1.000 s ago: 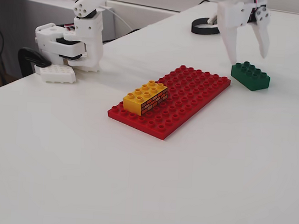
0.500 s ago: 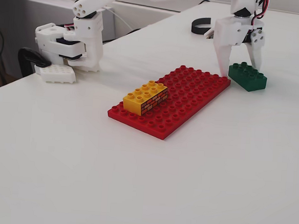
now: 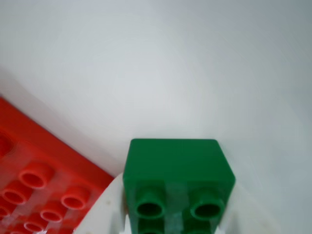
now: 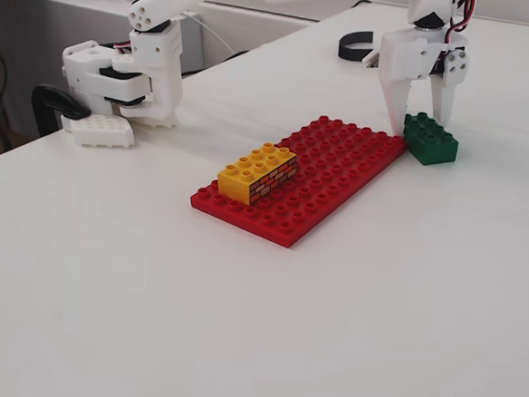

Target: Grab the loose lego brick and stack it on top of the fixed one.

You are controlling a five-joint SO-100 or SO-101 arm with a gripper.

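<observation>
The loose lego brick (image 4: 430, 139), dark green with studs, rests on the white table just off the right corner of the red baseplate (image 4: 325, 171). My gripper (image 4: 421, 123) comes down from above with one white finger on each side of it, pressed against its sides. In the wrist view the green brick (image 3: 178, 170) fills the lower middle, with my gripper (image 3: 173, 230) around it and white fingers (image 3: 100, 214) hugging both flanks. The fixed one (image 4: 257, 171), yellow with a brick-wall print, sits on the near left part of the baseplate.
The arm's white base (image 4: 132, 76) is clamped at the table's far left edge, with a white studded block (image 4: 97, 130) beside it. A black ring (image 4: 355, 49) lies at the back behind the gripper. The baseplate's corner (image 3: 29, 165) shows left in the wrist view.
The gripper came down over the green brick and its fingers closed in on the sides. The brick turned and slid a little toward the baseplate's corner.
</observation>
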